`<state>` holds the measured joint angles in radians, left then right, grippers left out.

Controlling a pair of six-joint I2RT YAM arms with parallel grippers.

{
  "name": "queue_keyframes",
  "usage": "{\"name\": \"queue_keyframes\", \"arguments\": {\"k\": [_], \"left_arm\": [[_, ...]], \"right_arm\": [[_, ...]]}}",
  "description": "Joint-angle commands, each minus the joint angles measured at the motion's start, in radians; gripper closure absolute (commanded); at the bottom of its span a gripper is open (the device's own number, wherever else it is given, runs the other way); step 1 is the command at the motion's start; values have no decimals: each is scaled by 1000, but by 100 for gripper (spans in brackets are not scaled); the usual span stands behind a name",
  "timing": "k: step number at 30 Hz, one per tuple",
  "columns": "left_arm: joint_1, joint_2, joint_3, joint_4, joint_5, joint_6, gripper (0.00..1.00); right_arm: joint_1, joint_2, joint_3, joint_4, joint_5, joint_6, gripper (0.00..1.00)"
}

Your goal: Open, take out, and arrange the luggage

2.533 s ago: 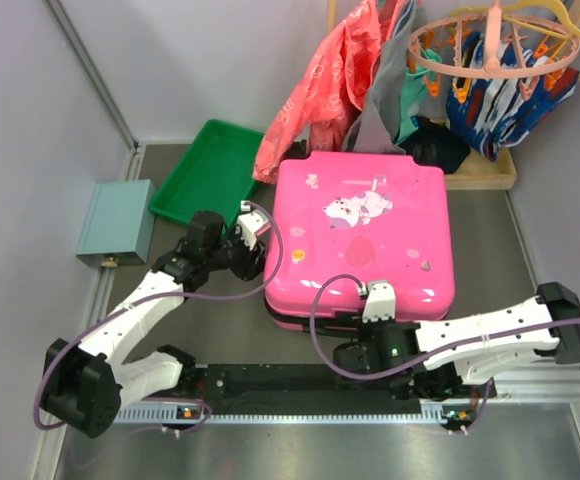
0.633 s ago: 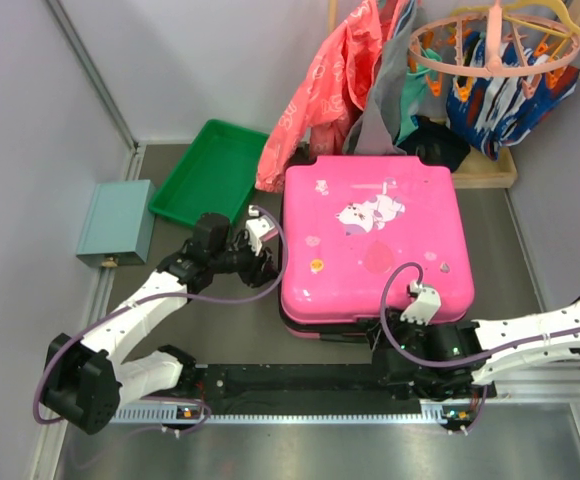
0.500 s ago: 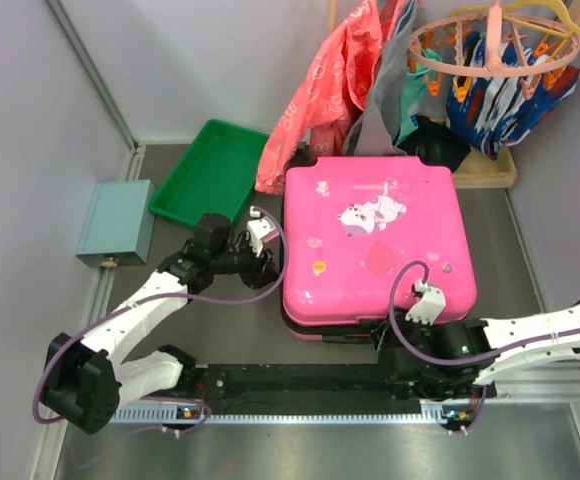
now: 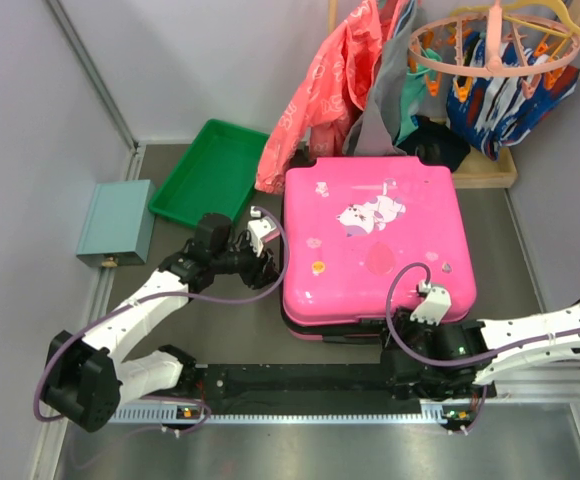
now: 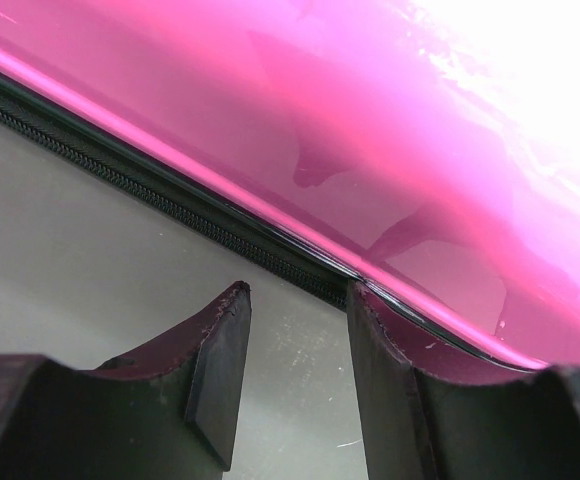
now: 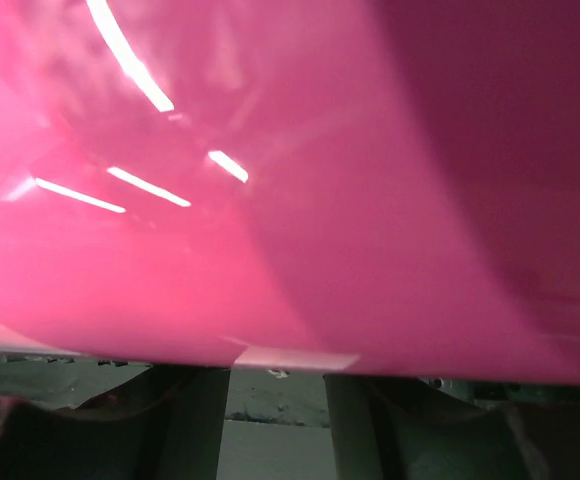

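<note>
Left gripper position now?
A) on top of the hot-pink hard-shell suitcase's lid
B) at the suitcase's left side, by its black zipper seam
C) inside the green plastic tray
B: the left gripper sits at the left side of the hot-pink hard-shell suitcase, and its wrist view shows the jaws apart, facing the black zipper seam.

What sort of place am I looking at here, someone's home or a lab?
Probably a lab booth staged like a laundry corner: bare grey walls, hanging clothes and a peg hanger behind the pink luggage.
</note>
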<state>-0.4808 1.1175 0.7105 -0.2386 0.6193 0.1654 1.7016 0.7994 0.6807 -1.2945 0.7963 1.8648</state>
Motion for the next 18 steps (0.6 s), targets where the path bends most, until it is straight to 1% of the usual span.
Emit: {"name": "queue_keyframes", "arguments": {"k": [1, 4, 6, 8, 12, 15, 18], "left_arm": [[-27, -4, 40, 81, 105, -26, 51], [-27, -1, 38, 79, 99, -23, 51], [-27, 1, 37, 78, 99, -24, 51], [-27, -1, 37, 78, 97, -23, 51], [-27, 1, 41, 78, 97, -23, 51], [-27, 2, 43, 79, 97, -21, 51], [-27, 2, 41, 74, 94, -20, 51]], "right_arm": [[-28, 38, -56, -26, 24, 197, 60], [-26, 24, -63, 1, 70, 151, 67], [-26, 17, -64, 75, 92, 70, 70], [-26, 11, -64, 119, 98, 37, 74], [-25, 6, -59, 101, 95, 25, 82], [-26, -2, -55, 104, 103, -2, 85], [-26, 0, -44, 95, 104, -41, 85]]}}
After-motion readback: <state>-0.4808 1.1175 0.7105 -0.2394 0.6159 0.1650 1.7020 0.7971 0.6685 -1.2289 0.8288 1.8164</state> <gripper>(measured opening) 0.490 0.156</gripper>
